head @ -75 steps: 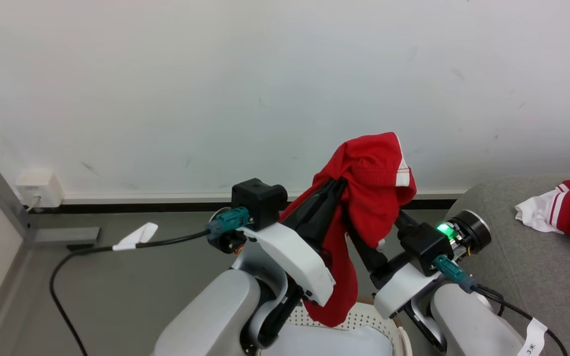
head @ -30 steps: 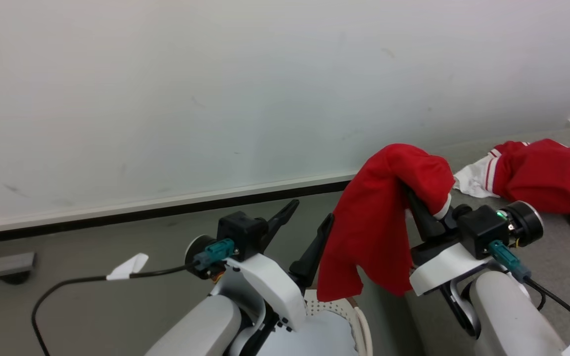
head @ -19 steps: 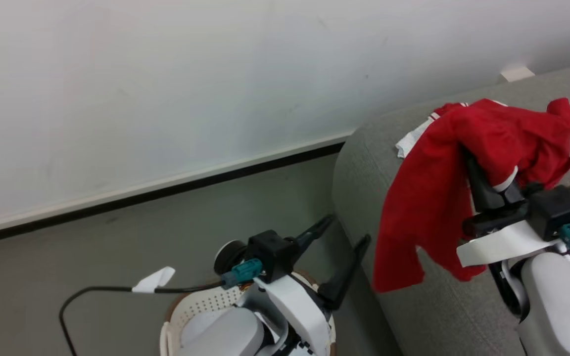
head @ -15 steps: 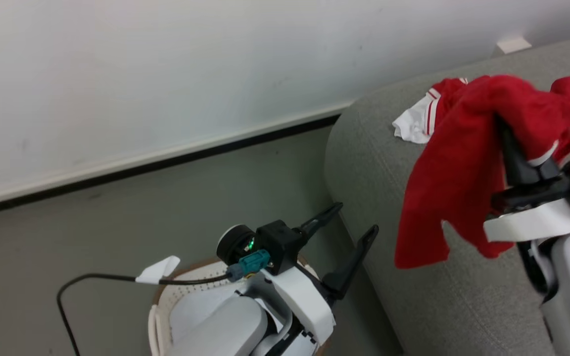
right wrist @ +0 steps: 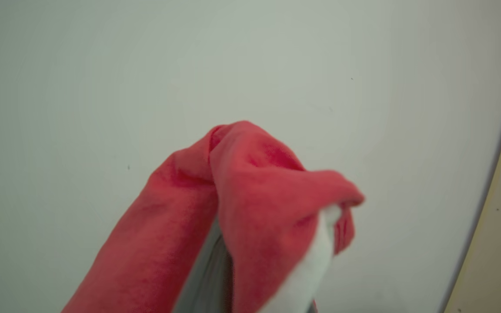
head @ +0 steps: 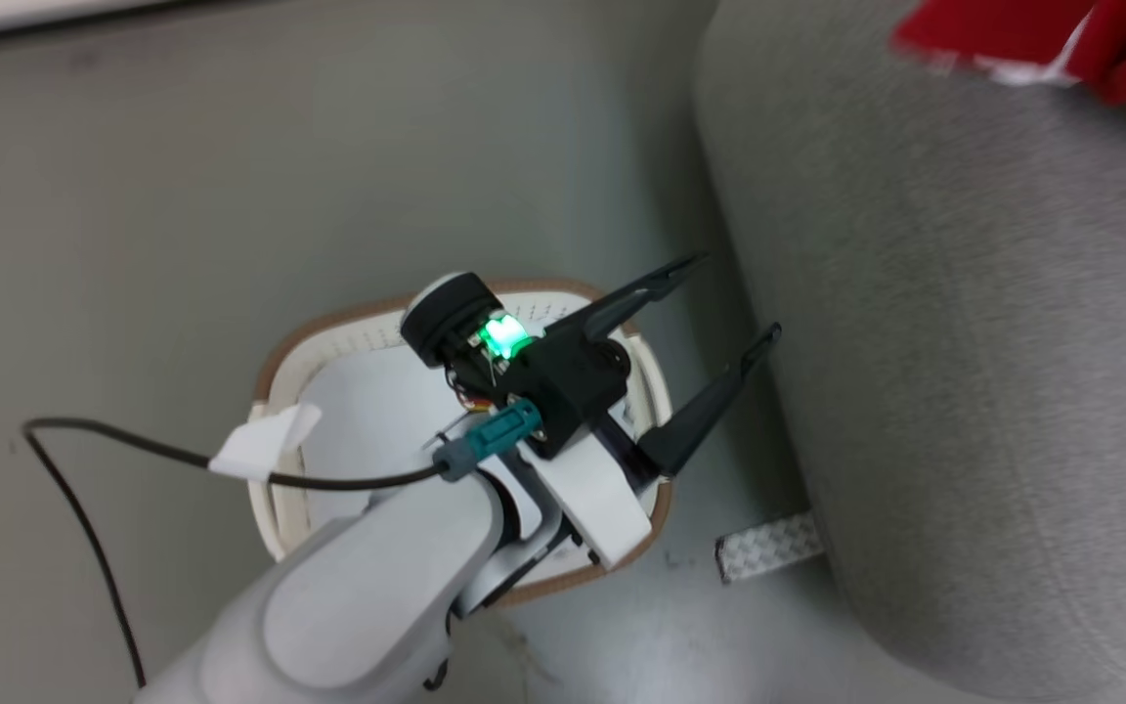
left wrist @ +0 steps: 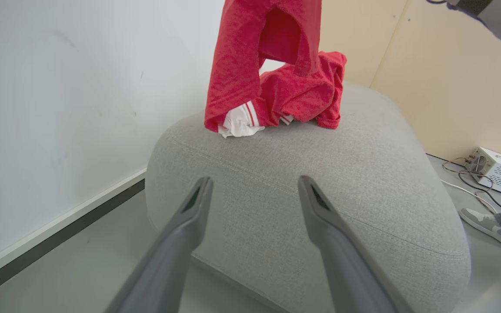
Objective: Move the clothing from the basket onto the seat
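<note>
My left gripper (head: pixel 734 296) stands open and empty above the right rim of the cream basket (head: pixel 328 332), whose white lining (head: pixel 358 411) shows inside. In the left wrist view its fingers (left wrist: pixel 255 182) point at the grey seat (left wrist: pixel 320 174). A red garment with a white striped part (left wrist: pixel 302 95) lies on that seat. A second red garment (left wrist: pixel 237 65) hangs just above it from the top edge. The right wrist view shows this red fabric (right wrist: pixel 255 195) draped over my right gripper, hiding its fingers. Red clothing (head: pixel 993 24) lies on the seat (head: pixel 964 342).
A black cable with a white tag (head: pixel 250 450) trails over the grey floor left of the basket. A patterned metal foot (head: pixel 768 548) lies at the seat's base. Beyond the seat are a white box with wires (left wrist: pixel 500 171) and a person's shoe (left wrist: pixel 489 226).
The head camera has tilted down onto the basket, so the right gripper has left that view. The left gripper has opened.
</note>
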Motion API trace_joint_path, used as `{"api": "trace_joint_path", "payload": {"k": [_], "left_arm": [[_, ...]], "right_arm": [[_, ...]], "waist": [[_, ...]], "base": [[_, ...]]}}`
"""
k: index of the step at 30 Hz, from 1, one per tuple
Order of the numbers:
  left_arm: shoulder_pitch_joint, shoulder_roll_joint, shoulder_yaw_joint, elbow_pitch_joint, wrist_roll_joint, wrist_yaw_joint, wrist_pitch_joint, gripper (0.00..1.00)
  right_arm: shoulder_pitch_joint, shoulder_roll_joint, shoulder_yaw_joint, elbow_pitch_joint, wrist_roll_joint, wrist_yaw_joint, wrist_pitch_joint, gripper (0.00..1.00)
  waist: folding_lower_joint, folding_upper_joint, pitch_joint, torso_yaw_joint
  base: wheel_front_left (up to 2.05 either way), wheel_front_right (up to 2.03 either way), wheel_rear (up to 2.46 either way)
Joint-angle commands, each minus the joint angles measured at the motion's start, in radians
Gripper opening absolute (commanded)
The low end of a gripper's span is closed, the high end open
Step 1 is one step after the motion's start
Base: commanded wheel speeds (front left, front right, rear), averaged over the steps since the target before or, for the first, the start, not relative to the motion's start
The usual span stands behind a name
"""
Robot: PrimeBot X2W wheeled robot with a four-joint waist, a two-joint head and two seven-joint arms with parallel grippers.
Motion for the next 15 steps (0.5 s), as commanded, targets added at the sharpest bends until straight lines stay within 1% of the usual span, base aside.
{"api": "trace_joint_path", "payload": {"k": [1, 4, 7, 9, 13, 14, 15], "left_arm": [[-0.016, 0.011, 0.002, -0.003, 0.015, -0.004, -0.002, 1.0], [-0.036, 0.012, 0.007, -0.013, 0.019, -0.004, -0.005, 1.0], [-0.041, 0.007, 0.02, -0.014, 0.009, 0.008, -0.019, 1.0], [-0.035, 0.011, 0.027, -0.01, 0.001, 0.013, -0.027, 1.0], [-0.009, 0.032, 0.034, 0.009, -0.007, 0.022, -0.038, 1.0], [-0.004, 0.036, 0.038, 0.013, -0.007, 0.03, -0.039, 1.0], [0.001, 0.04, 0.044, 0.016, -0.008, 0.038, -0.044, 1.0]], "right_arm": [[-0.016, -0.009, -0.015, 0.014, 0.011, -0.003, 0.005, 0.0], [-0.076, -0.038, -0.119, 0.094, -0.003, -0.002, 0.041, 0.0], [-0.097, -0.052, -0.236, 0.194, -0.04, -0.002, 0.045, 0.0], [-0.082, -0.05, -0.306, 0.263, -0.073, -0.002, 0.027, 0.0], [-0.017, -0.028, -0.421, 0.395, -0.126, -0.003, -0.02, 0.0], [-0.002, -0.02, -0.441, 0.423, -0.131, -0.002, -0.032, 0.02], [0.013, -0.01, -0.455, 0.446, -0.131, -0.002, -0.041, 0.18]], "waist": [[-0.0004, -0.0001, 0.115, 0.055], [-0.0004, -0.0001, 0.151, 0.075], [-0.0004, -0.0001, 0.172, 0.094], [-0.0004, -0.0001, 0.177, 0.103], [-0.0004, -0.0001, 0.166, 0.11], [-0.0004, -0.0001, 0.158, 0.11], [-0.0004, -0.0001, 0.15, 0.108]], "base": [[0.0, 0.0, 0.0], [0.0, 0.0, 0.0], [0.0, 0.0, 0.0], [0.0, 0.0, 0.0], [0.0, 0.0, 0.0], [0.0, 0.0, 0.0], [0.0, 0.0, 0.0]]}}
